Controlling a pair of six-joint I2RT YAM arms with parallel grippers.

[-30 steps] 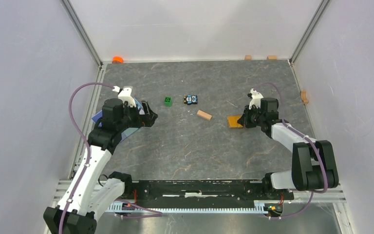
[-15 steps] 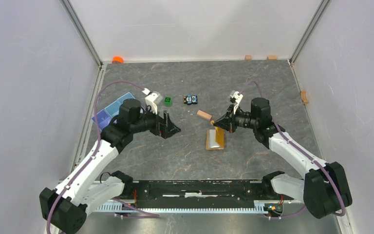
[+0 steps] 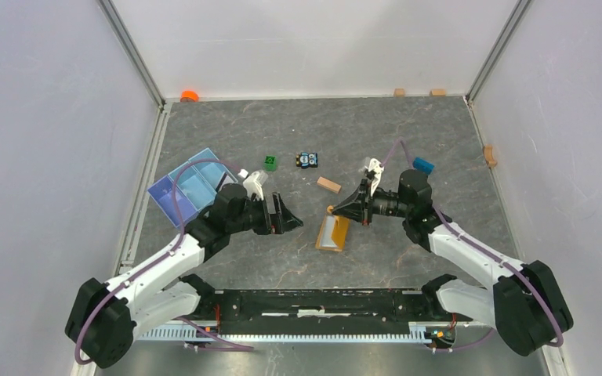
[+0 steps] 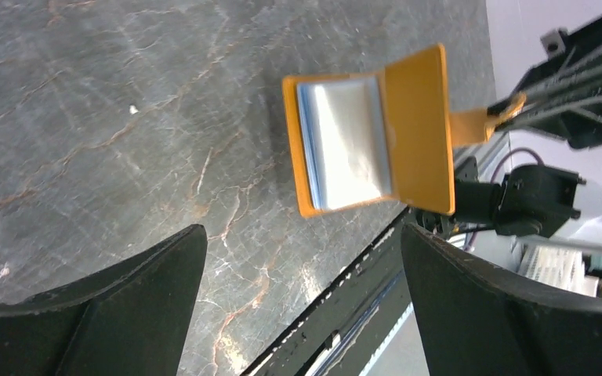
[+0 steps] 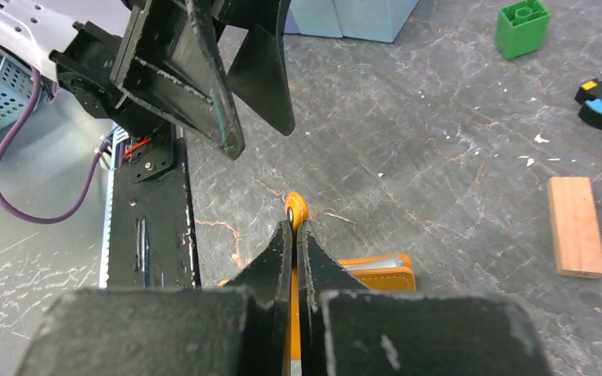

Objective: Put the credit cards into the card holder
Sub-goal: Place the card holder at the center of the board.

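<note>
**Right gripper.** The right gripper (image 3: 337,209) is fully closed. Its two fingers pinch the orange tab (image 5: 296,211) that projects from one leaf of the card holder (image 3: 331,233). The tab's ring end protrudes just past the fingertips.

**Card holder.** The card holder is open like a book and sits between the two grippers, toward the near middle of the table (image 3: 376,133). The leaf carrying the tab is tilted up toward the right gripper. The other leaf shows a pale, glossy pocket panel facing the left wrist camera. A thin light-blue edge runs along one side of that pocket. It may be a card (image 4: 304,141), but the view does not confirm this.

**Left gripper.** The left gripper (image 3: 290,213) has its jaws spread wide and holds nothing. It points at the card holder from the left, near it but apart from it.

**Other items.**
- A light blue divided tray (image 3: 190,186) lies behind the left arm at the table's left edge.
- A green block (image 3: 270,162), an owl figure (image 3: 307,160) and a wooden block (image 3: 328,185) lie behind the card holder.
- A blue block (image 3: 422,164) lies behind the right arm.
</note>
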